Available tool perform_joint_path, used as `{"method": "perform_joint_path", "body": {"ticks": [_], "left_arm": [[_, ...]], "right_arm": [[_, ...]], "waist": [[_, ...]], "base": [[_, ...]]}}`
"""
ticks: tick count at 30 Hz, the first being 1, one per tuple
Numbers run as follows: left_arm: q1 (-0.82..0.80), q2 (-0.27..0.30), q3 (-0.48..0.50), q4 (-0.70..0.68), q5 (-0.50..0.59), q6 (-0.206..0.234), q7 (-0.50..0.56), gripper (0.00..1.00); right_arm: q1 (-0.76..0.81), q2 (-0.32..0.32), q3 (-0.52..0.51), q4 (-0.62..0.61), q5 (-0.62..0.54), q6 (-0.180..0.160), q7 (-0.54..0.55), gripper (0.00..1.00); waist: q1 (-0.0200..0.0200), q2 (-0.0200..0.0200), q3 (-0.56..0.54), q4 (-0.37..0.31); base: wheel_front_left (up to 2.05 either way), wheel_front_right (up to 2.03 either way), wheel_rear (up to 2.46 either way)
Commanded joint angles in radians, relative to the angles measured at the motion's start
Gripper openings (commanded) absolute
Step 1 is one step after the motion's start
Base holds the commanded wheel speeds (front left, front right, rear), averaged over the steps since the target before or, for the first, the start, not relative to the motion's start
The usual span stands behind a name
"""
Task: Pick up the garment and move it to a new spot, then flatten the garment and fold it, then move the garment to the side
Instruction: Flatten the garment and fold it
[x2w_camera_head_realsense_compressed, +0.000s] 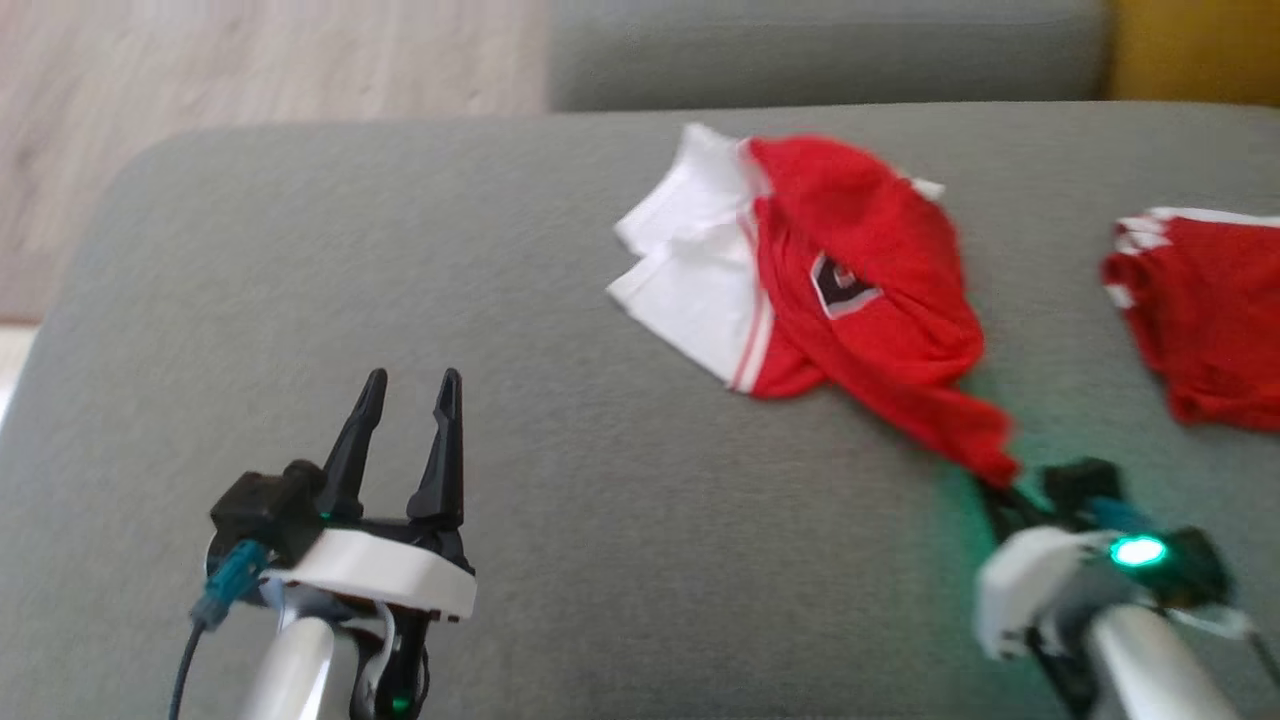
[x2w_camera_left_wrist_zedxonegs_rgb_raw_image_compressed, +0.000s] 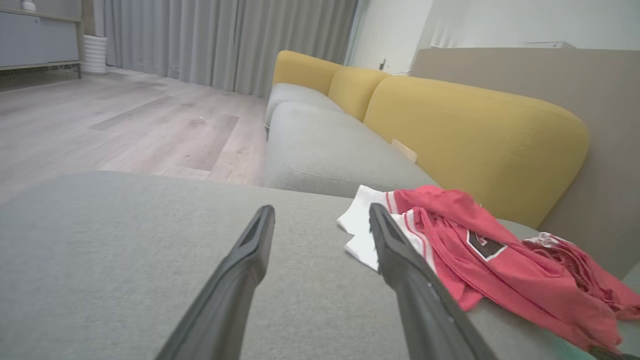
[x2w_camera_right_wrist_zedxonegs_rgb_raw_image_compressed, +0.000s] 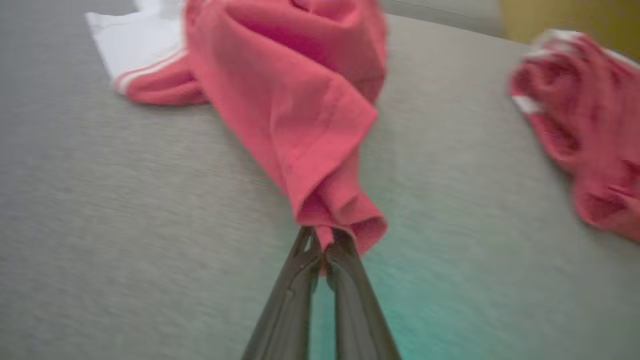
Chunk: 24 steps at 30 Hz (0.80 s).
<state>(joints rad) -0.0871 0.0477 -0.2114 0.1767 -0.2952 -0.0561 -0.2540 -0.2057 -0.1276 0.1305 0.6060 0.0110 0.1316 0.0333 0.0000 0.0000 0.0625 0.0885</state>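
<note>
A crumpled red and white garment (x2w_camera_head_realsense_compressed: 830, 290) with a dark badge lies on the grey sofa seat (x2w_camera_head_realsense_compressed: 560, 540), right of centre. My right gripper (x2w_camera_head_realsense_compressed: 998, 482) is shut on its near red corner, which trails toward me. In the right wrist view the two fingers pinch a fold of the garment (x2w_camera_right_wrist_zedxonegs_rgb_raw_image_compressed: 305, 110) where my right gripper (x2w_camera_right_wrist_zedxonegs_rgb_raw_image_compressed: 322, 240) meets it. My left gripper (x2w_camera_head_realsense_compressed: 408, 385) stands open at the lower left, well apart from the cloth, with nothing between its fingers. In the left wrist view the garment (x2w_camera_left_wrist_zedxonegs_rgb_raw_image_compressed: 480, 250) lies to the right of my left gripper (x2w_camera_left_wrist_zedxonegs_rgb_raw_image_compressed: 322, 212).
A second red garment (x2w_camera_head_realsense_compressed: 1205, 315) lies at the seat's right edge, also the red heap (x2w_camera_right_wrist_zedxonegs_rgb_raw_image_compressed: 585, 125) in the right wrist view. Another grey seat section lines the far side, with a yellow cushion at the far right corner. A wooden floor (x2w_camera_left_wrist_zedxonegs_rgb_raw_image_compressed: 125, 125) lies beyond the seat's left edge. Bare grey seat spreads left of the cloth.
</note>
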Motion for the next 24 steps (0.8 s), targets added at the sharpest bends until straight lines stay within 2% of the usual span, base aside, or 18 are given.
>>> {"method": "perform_joint_path", "body": {"ticks": [1,5,8,16,21,22,23,24], "left_arm": [[-0.03,0.003,0.031,-0.04,-0.014,0.007,-0.008,1.0],[-0.022,0.003,0.016,-0.043,-0.024,0.014,-0.008,1.0],[-0.017,0.003,0.01,-0.042,-0.028,0.018,-0.008,1.0],[-0.01,0.003,0.018,-0.039,-0.022,0.012,-0.008,1.0],[-0.004,0.003,0.028,-0.035,-0.016,0.007,-0.008,1.0],[-0.004,0.003,0.028,-0.035,-0.015,0.007,-0.008,1.0],[-0.004,0.003,0.028,-0.034,-0.014,0.007,-0.008,1.0],[-0.004,0.003,0.027,-0.034,-0.013,0.006,-0.008,1.0]], "right_arm": [[0.008,-0.024,-0.007,-0.07,-0.003,-0.001,0.016,0.0],[0.082,-0.063,-0.098,-0.181,0.001,-0.001,0.083,0.0],[0.115,-0.059,-0.16,-0.239,-0.011,-0.001,0.118,0.0],[0.175,0.004,-0.315,-0.297,-0.112,-0.001,0.192,0.0],[0.202,0.031,-0.335,-0.305,-0.145,-0.001,0.205,0.0],[0.201,0.036,-0.331,-0.311,-0.144,-0.001,0.196,0.62],[0.2,0.043,-0.323,-0.316,-0.137,-0.001,0.186,1.0],[0.197,0.049,-0.312,-0.32,-0.127,-0.001,0.179,1.0]], "waist": [[0.0,0.0,-0.041,-0.057],[0.0,0.0,-0.049,-0.082],[0.0,0.0,-0.053,-0.09],[0.0,0.0,-0.05,-0.091],[0.0,0.0,-0.057,-0.094],[0.0,0.0,-0.059,-0.095],[0.0,0.0,-0.06,-0.096],[0.0,0.0,-0.061,-0.097]], "base": [[0.0,0.0,0.0],[0.0,0.0,0.0],[0.0,0.0,0.0],[0.0,0.0,0.0],[0.0,0.0,0.0],[0.0,0.0,0.0],[0.0,0.0,0.0],[0.0,0.0,0.0]]}}
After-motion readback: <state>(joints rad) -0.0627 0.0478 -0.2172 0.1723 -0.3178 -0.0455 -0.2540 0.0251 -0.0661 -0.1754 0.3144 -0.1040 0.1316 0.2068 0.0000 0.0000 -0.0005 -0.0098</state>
